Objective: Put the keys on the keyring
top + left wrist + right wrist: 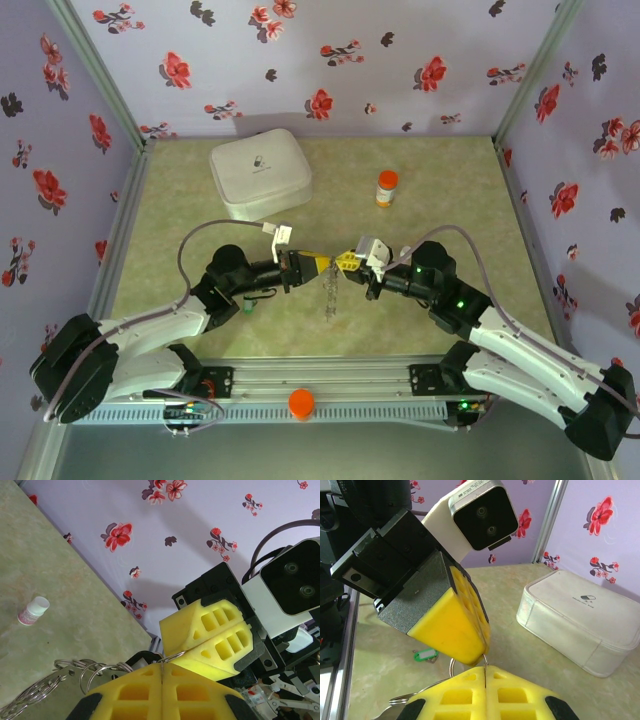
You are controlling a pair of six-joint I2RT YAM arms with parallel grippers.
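1. You had both arms meeting in mid-air on the near side of the white rounded-square zip case, above the pale green mottled desk.
2. Your left tool was closed, its yellow ribbed fingers pressed together on a strand of the thin grey metal keyring.
3. Your right tool was closed as well. A curve of the same wire ran into the seam between its yellow fingers, and its tips sat just beside the left tool's tips.
4. The keyring's bunch of metal keys and rings hung below the two tools, on the near side of the case. I could not tell whether its lowest part touched the desk.
5. The small green-headed key lay flat on the desk, nearer to you than the case and under the left forearm, apart from the keyring. I could not make out the black-headed key.
6. I judged that you were at the step of holding the ring taut between the tools, with a bunch of metal keys and rings hanging from it.
7. The next move would call for one tool to let go and fetch the green key while the other keeps its pinch. After that comes a fine alignment of the key's hole with the wire.
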